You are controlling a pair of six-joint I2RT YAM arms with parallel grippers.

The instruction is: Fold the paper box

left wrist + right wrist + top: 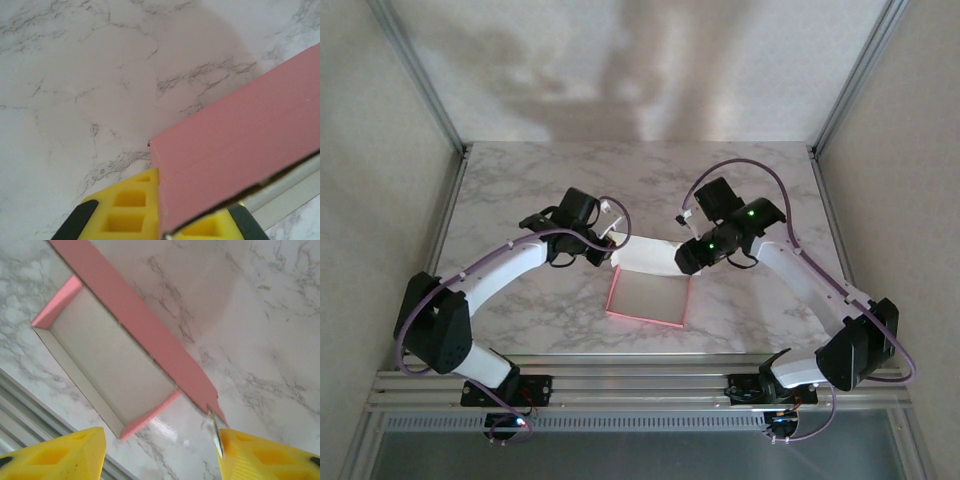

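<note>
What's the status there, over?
Left gripper shut on a pink flap of the paper box. Right gripper open by that flap's other end. Box unfinished, white inside showing. Nothing in the way.

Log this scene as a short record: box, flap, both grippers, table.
paper box: open shallow tray, white inside, pink outside, short side walls up
flap: long pink strip along the box's far side, raised off the table
left gripper: shut on one end of the flap
right gripper: open, with the flap's other end close to one finger, not clamped
table: white marble pattern, box resting on it between the arms
</note>
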